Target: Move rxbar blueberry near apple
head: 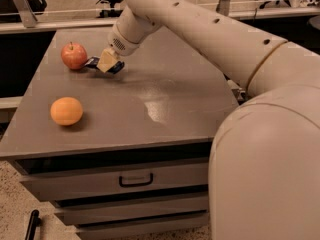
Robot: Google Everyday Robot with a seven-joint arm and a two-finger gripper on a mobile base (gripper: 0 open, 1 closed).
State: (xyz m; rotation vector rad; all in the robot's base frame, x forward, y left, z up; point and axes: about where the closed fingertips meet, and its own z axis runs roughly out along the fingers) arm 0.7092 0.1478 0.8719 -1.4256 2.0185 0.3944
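The red apple [73, 56] sits at the table's far left. The dark blue rxbar blueberry [93, 62] lies low at the tabletop just right of the apple, its left end almost touching it. My gripper [108, 62] reaches down from the right and is opening at the bar's middle. A tan finger pad [107, 60] covers part of the wrapper, and the bar's other end [118, 67] shows on the right of it.
A round orange fruit [66, 111] lies near the grey table's [165, 99] front left. My large arm [215, 39] crosses above the table's right half. Drawers [135, 180] are below the front edge. Office chairs stand behind.
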